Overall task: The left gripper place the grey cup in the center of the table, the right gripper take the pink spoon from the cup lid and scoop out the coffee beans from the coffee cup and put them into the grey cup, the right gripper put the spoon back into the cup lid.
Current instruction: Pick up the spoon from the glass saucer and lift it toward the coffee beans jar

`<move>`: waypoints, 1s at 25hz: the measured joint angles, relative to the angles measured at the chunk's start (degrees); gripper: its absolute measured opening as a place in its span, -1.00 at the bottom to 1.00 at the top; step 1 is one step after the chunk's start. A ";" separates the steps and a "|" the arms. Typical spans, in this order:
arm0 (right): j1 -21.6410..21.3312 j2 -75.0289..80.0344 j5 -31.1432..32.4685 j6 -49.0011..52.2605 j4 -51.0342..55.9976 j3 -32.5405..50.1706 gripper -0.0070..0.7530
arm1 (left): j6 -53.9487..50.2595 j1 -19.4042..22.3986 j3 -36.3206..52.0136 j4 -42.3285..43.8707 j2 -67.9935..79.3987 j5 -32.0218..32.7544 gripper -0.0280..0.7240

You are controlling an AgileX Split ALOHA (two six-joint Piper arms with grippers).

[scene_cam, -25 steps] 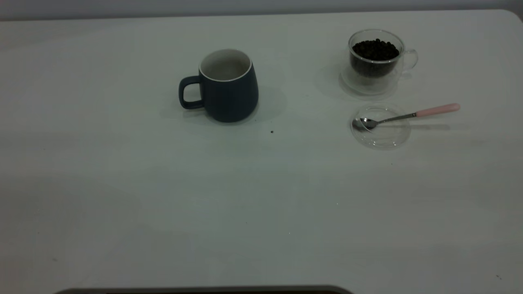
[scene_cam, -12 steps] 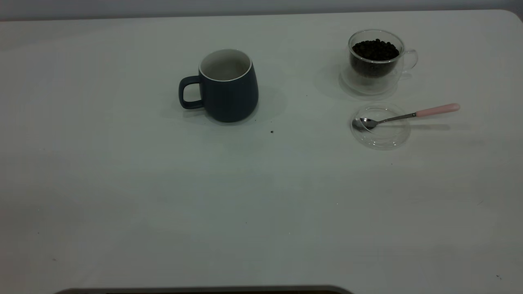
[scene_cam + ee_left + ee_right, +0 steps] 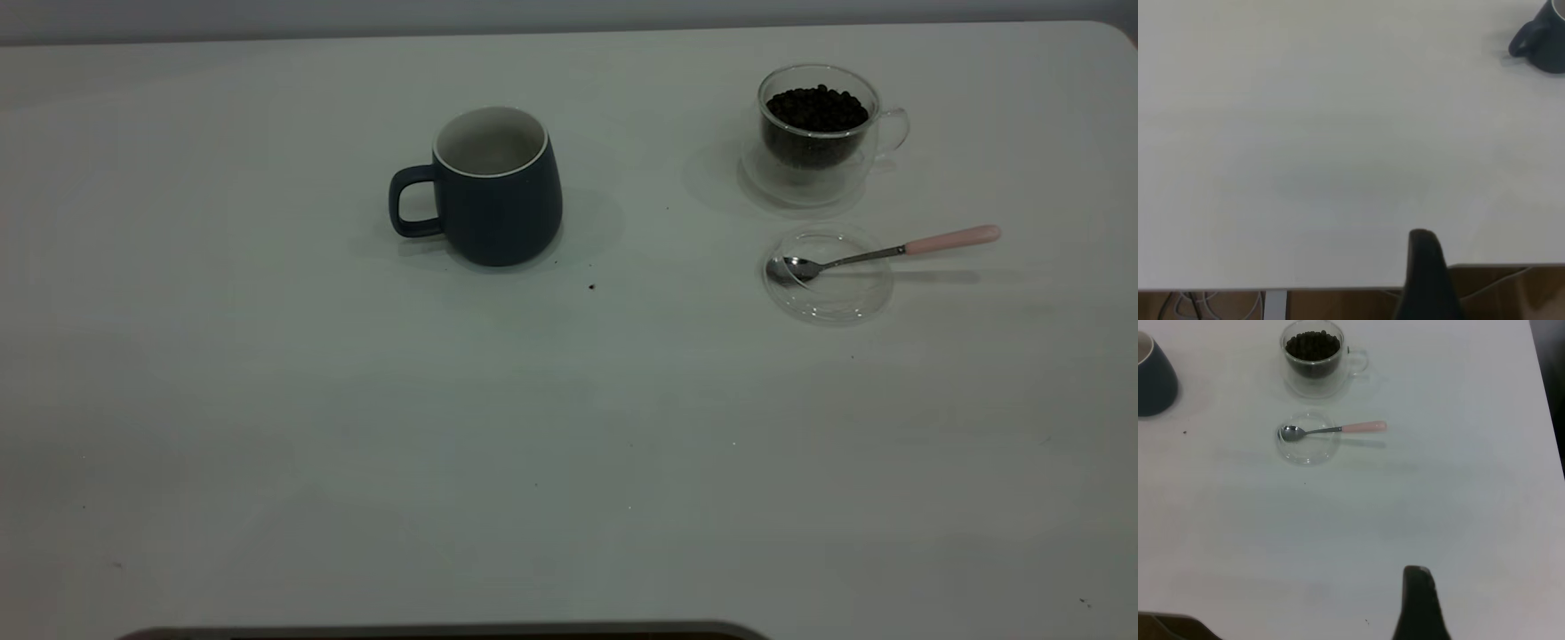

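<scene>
White table (image 3: pixel 267 427), both arms off-stage, jaw states impossible to tell. Grey cup (image 3: pixel 493 187) near centre; pink spoon (image 3: pixel 889 252) on cup lid (image 3: pixel 827 298) (1 slippery handle), coffee cup (image 3: pixel 816 133) beside, easily knocked.

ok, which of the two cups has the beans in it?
The clear glass cup at the table's far right, behind the cup lid holding the pink spoon. It is full of dark coffee beans; the grey cup near the centre looks empty.

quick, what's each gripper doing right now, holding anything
Left gripper: near the table's edge, far from the grey cup, holding nothing; open or shut cannot be told.
Right gripper: well short of the pink spoon, holding nothing; cannot be told.
</scene>
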 joint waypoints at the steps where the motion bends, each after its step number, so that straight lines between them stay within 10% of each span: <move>1: 0.00 0.00 0.00 0.00 0.00 0.00 0.53 | 0.00 0.00 0.00 0.00 0.00 0.00 0.59; 16: 0.00 0.78 -1.81 0.22 7.48 -0.10 0.53 | 0.00 0.00 0.00 0.05 0.00 0.00 0.59; 25: 0.00 22.18 -20.21 -0.98 12.11 -0.10 0.60 | 0.00 0.00 0.00 0.05 0.00 0.05 0.59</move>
